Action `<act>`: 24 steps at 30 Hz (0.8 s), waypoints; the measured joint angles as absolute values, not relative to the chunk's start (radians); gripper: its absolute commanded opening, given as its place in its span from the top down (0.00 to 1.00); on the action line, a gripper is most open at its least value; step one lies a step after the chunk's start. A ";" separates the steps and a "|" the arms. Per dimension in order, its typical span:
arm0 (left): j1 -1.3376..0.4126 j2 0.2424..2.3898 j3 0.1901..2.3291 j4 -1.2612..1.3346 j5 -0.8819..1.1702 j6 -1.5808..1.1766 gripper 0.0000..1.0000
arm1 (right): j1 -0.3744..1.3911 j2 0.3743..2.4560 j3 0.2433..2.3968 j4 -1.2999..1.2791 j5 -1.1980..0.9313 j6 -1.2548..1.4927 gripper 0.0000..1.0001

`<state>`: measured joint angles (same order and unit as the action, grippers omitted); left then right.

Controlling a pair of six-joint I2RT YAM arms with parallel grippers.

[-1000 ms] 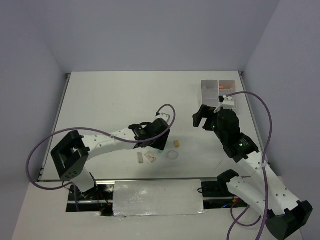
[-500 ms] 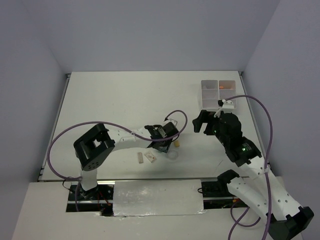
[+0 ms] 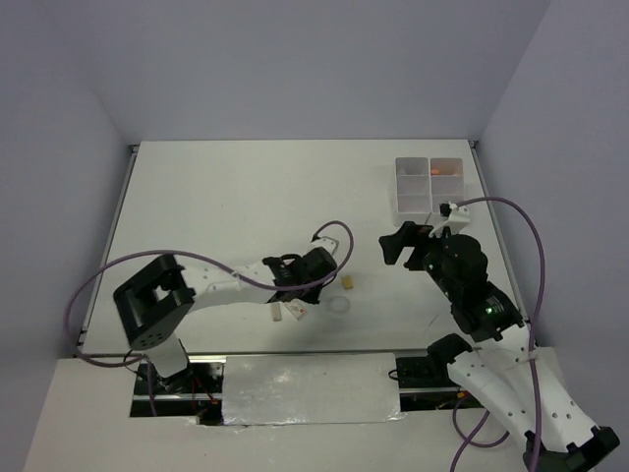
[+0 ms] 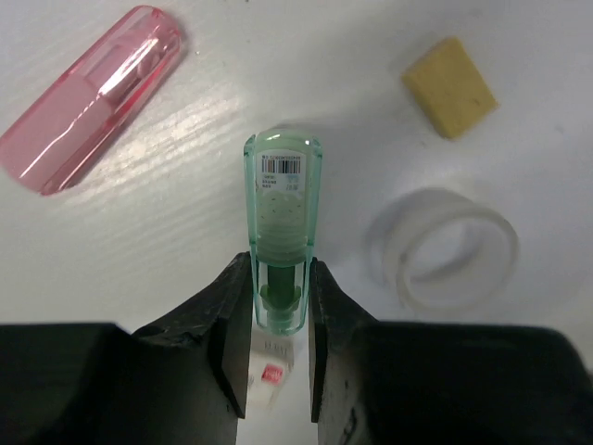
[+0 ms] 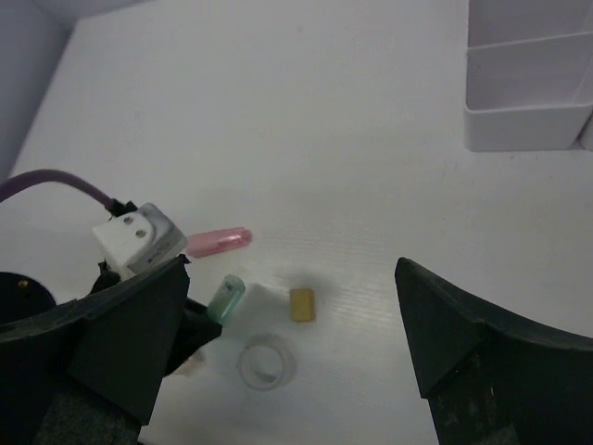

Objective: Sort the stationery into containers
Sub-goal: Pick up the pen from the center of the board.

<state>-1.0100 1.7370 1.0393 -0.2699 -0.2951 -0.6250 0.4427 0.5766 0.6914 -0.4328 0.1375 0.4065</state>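
Observation:
My left gripper [image 3: 313,275] is shut on the translucent green packet [image 4: 283,232], gripping its near end low over the table; the packet also shows in the right wrist view [image 5: 225,297]. Around it lie a pink marker [image 4: 93,97], a yellow eraser [image 4: 447,74], a clear tape ring [image 4: 443,248] and a white eraser [image 4: 269,366] under the jaws. My right gripper [image 5: 292,267] is open and empty, hovering between these items and the white trays [image 3: 413,202]. Orange-capped items [image 3: 447,172] lie in a far right compartment.
The yellow eraser [image 3: 349,281], tape ring [image 3: 340,307] and two small white erasers [image 3: 285,312] sit close together mid-table. The trays stand at the far right near the table's edge. Purple cables loop over both arms.
My left gripper has moved slightly lower while its elbow swung about. My right gripper has drifted a little nearer, away from the trays.

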 measured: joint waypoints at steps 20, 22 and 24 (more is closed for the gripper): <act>-1.075 1.129 0.738 0.199 -0.289 -0.469 1.00 | 0.739 0.720 0.557 -0.004 -0.151 0.729 0.24; -1.076 1.131 0.743 0.197 -0.290 -0.464 1.00 | 0.793 0.756 0.557 0.017 -0.129 0.735 0.27; -1.076 1.131 0.743 0.199 -0.287 -0.450 1.00 | 0.826 0.782 0.557 0.040 -0.103 0.741 0.30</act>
<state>-1.0760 1.1305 0.7425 0.1993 -0.2874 -0.4496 0.8257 0.7822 0.5571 0.0402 -0.1032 0.7410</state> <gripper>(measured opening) 0.339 0.727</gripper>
